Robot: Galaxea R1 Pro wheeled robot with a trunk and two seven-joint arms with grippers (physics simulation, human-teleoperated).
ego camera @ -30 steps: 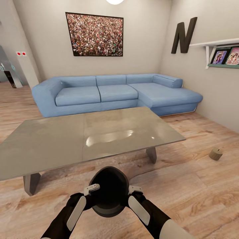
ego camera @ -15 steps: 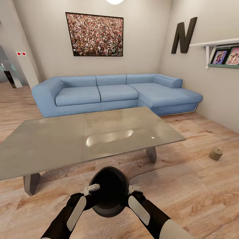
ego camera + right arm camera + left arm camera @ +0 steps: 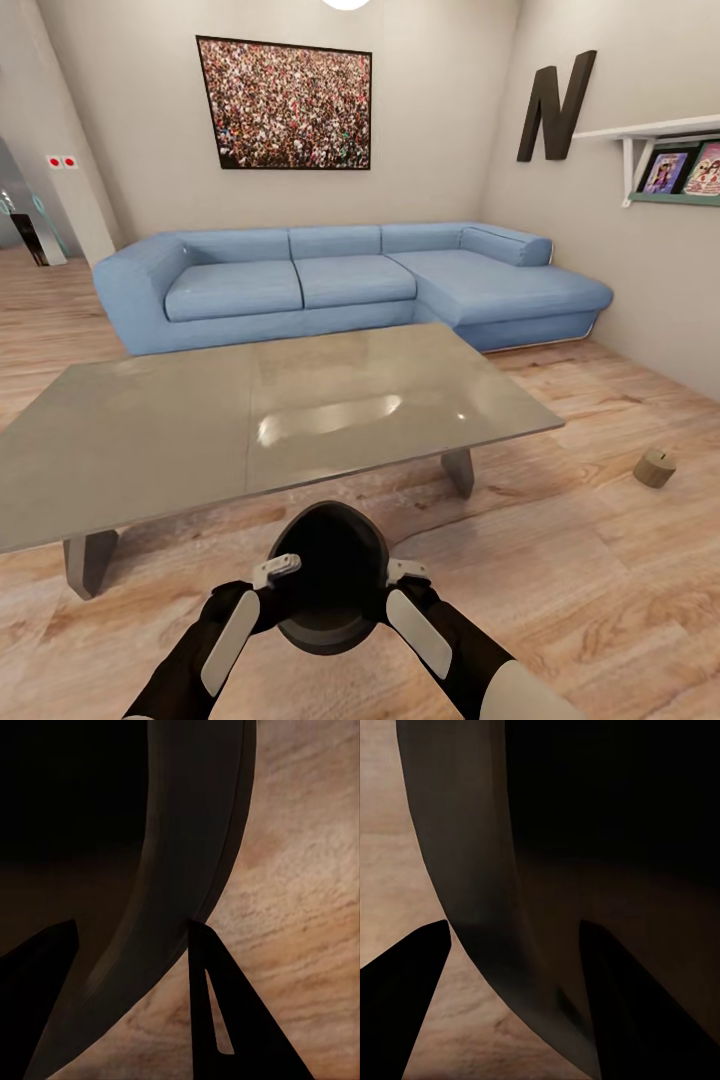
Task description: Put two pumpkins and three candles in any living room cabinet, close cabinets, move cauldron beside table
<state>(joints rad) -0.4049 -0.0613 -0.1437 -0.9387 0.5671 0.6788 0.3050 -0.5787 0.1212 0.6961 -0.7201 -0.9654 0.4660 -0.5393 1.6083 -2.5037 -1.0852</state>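
The cauldron (image 3: 330, 575) is carried at 6 o'clock, just short of the tabletop (image 3: 250, 420), its rim pinched by the left tool (image 3: 275, 572) and right tool (image 3: 405, 573). It is judged rigid, bulky and heavy; opposite rim holds suit it.

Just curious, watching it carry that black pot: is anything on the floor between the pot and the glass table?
Nothing visible: bare wood floor lies between the cauldron and the table. A small cylinder sits well off to the right.
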